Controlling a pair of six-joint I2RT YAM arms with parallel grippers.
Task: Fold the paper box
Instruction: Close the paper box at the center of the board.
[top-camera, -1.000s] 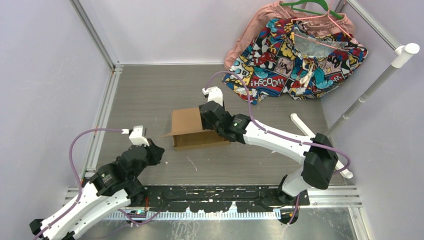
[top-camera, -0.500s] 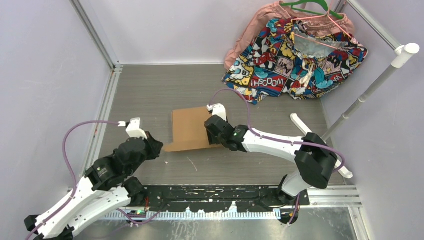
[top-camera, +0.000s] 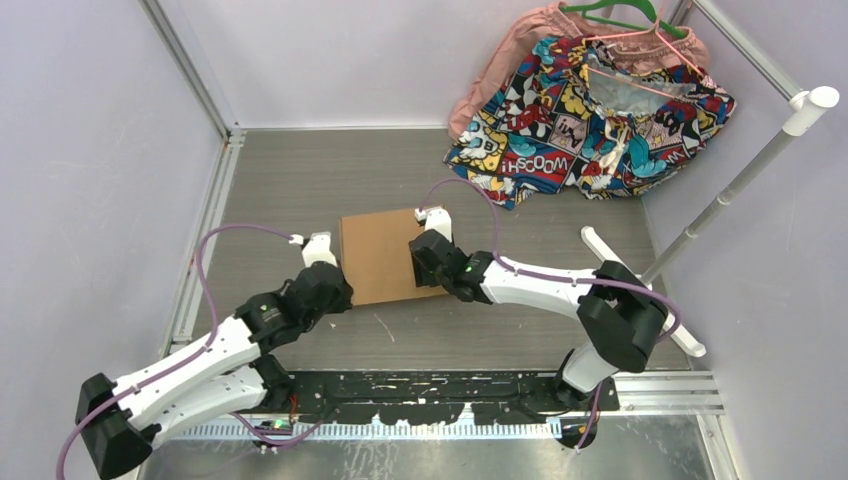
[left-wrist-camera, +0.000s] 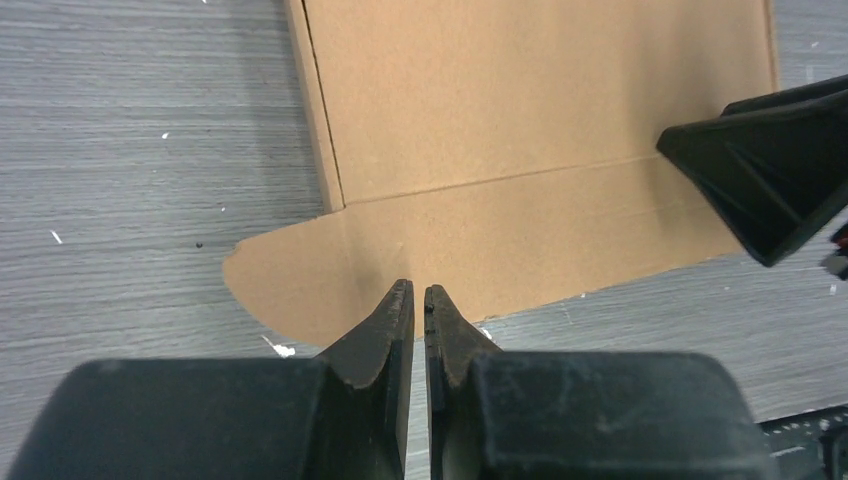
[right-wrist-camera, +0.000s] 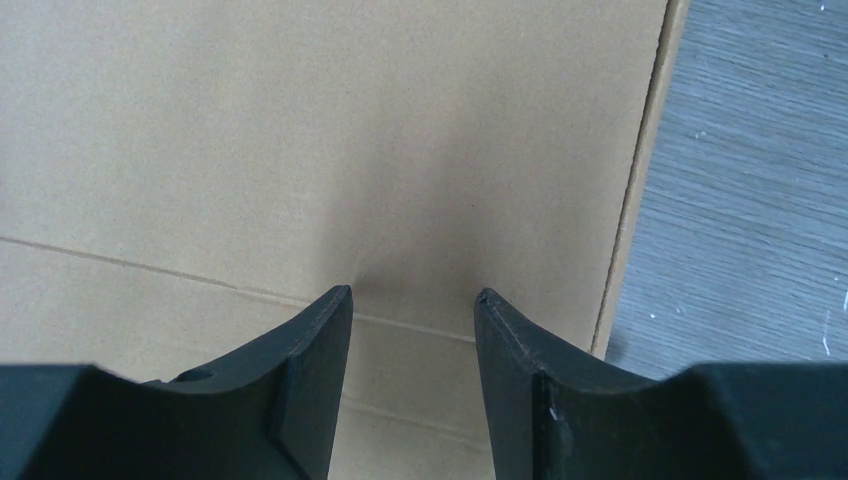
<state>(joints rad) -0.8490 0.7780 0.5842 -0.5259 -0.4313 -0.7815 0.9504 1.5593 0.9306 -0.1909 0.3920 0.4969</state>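
Observation:
The paper box (top-camera: 377, 253) is plain brown cardboard, lying flat in the middle of the table with its lid down. It fills the right wrist view (right-wrist-camera: 330, 150) and shows in the left wrist view (left-wrist-camera: 520, 120) with a rounded flap sticking out at its near left corner. My right gripper (top-camera: 420, 262) rests on the box's right part, fingers open (right-wrist-camera: 412, 300). My left gripper (top-camera: 335, 290) is shut and empty, its tips (left-wrist-camera: 420, 295) over the box's near edge beside the rounded flap. The right gripper's finger (left-wrist-camera: 770, 180) shows in the left wrist view.
A comic-print cloth (top-camera: 590, 110) and a pink garment on hangers hang at the back right. A white pole (top-camera: 740, 180) leans at the right. A metal frame rail (top-camera: 205, 215) runs along the left side.
The box's raised lid has come down flat. My right gripper came down with it onto the box. My left arm moved right and forward to the box's near left corner.

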